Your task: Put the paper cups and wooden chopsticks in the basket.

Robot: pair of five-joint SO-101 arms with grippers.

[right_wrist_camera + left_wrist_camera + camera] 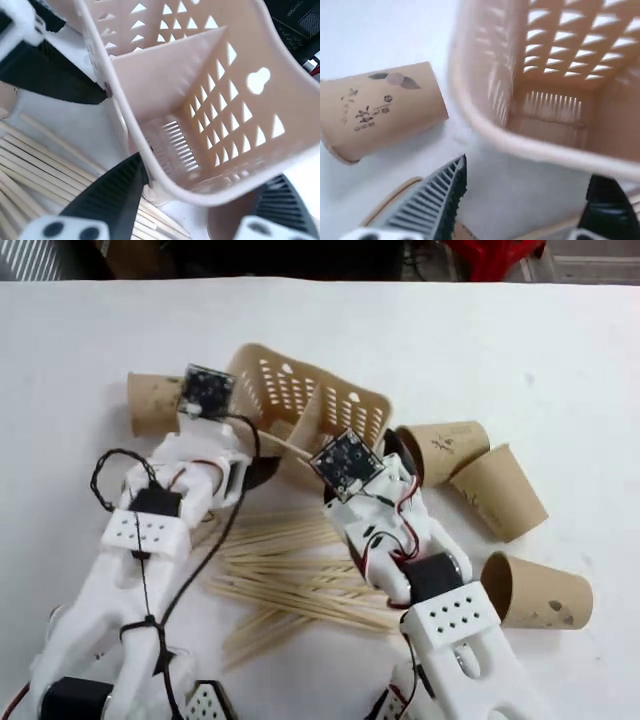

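- The basket stands upright on the worktop, its mouth facing up.
- The left jaws stand apart just short of the basket's rim, and one paper cup lies on its side beside them.
- The right jaws are apart too, astride a basket corner (its wall runs between them).
- The wooden chopsticks lie heaped between the arms, outside the basket.
- Three more cups lie on their sides beyond the right arm.
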